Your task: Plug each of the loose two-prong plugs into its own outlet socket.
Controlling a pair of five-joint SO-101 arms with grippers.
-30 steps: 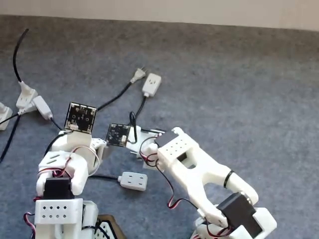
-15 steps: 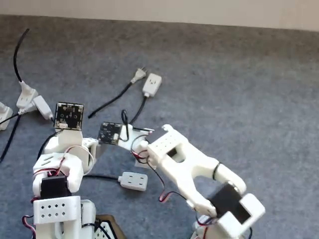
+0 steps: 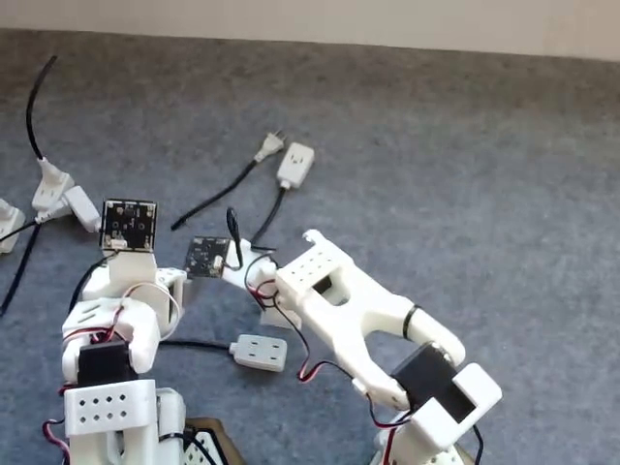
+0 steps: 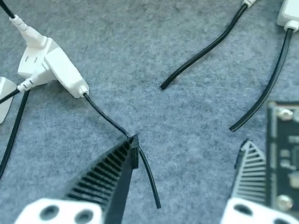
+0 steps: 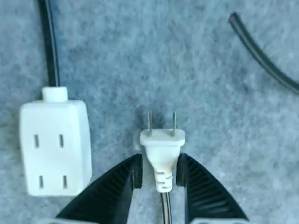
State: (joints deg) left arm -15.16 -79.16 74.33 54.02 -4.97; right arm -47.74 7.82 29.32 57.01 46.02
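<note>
1. The right arm (image 3: 339, 291) has swung left across the grey-carpeted table (image 3: 484, 174) over the last second. Its wrist board now sits clearly further left than it did.
2. On the right gripper (image 5: 159, 161), the fingers (image 5: 117, 186) are part shut around the neck of a white two-prong plug (image 5: 162, 142). The prongs point away from the gripper.
3. Just beside that plug, not touching it, lies a white outlet socket (image 5: 55, 147). Its slots face up and a black lead runs off its far end.
4. The left arm (image 3: 111, 320) also shifted left early in that second. Since the half-second mark it has barely stirred.
5. On the left gripper (image 4: 190, 144), the fingers (image 4: 112, 172) are spread wide with nothing held. The loose end of a black cord (image 4: 149, 182) lies on the carpet between them.
6. That cord runs back to a cluster of white connectors (image 4: 49, 65) at the left side of the table.
7. On the far side, a second plug (image 3: 268, 147) lies just beside a second socket (image 3: 295, 165). They are apart, and neither has moved since a second ago.
</note>
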